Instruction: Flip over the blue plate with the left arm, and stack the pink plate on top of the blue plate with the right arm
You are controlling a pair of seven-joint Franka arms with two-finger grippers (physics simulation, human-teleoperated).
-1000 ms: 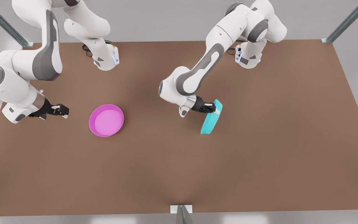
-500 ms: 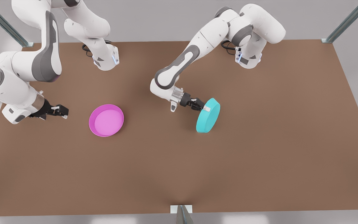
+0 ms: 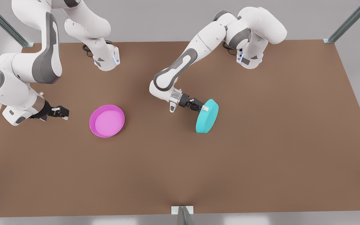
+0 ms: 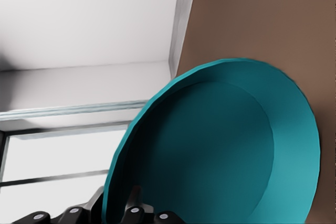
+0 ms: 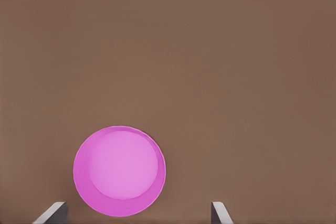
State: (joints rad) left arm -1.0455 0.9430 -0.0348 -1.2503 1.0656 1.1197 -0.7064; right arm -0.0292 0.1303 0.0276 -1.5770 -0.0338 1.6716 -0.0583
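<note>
Turquoise blue plate tilted in left claw, seemingly hollow-side wristward.

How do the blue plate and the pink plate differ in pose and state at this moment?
The blue plate is tipped up on edge, its base turned toward the front camera; the pink plate lies flat on the table, open side up. The blue plate is clamped at its rim by the left gripper; the pink plate is untouched, with the open right gripper apart from it on the front view's left. Both are round, shallow and look alike in size.
</note>
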